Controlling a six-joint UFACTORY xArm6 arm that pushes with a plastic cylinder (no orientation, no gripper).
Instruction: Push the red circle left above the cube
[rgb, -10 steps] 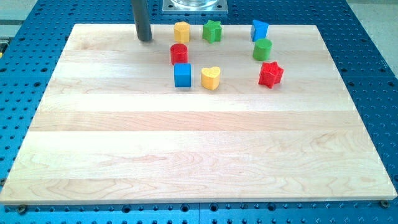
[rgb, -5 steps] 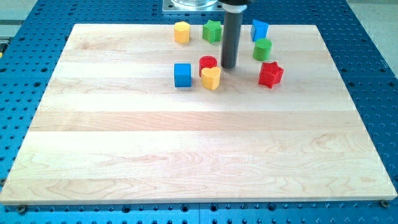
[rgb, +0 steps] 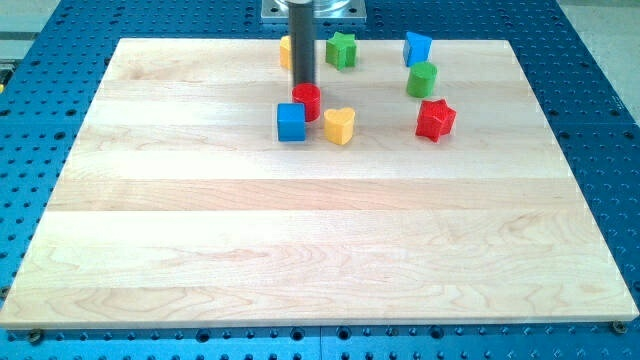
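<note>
My tip (rgb: 302, 85) touches the red circle's (rgb: 308, 101) far side; the circle sits against the blue cube's (rgb: 291, 122) far-right corner. No claw shows; no writing is legible.

A lab: wooden board (rgb: 320, 230) on a blue perforated bench (rgb: 600, 100).

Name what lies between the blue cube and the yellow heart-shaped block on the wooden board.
In the camera view the red circle lies between the blue cube and the yellow heart-shaped block; its near part fills the upper part of that gap, against the cube's upper right.
</note>
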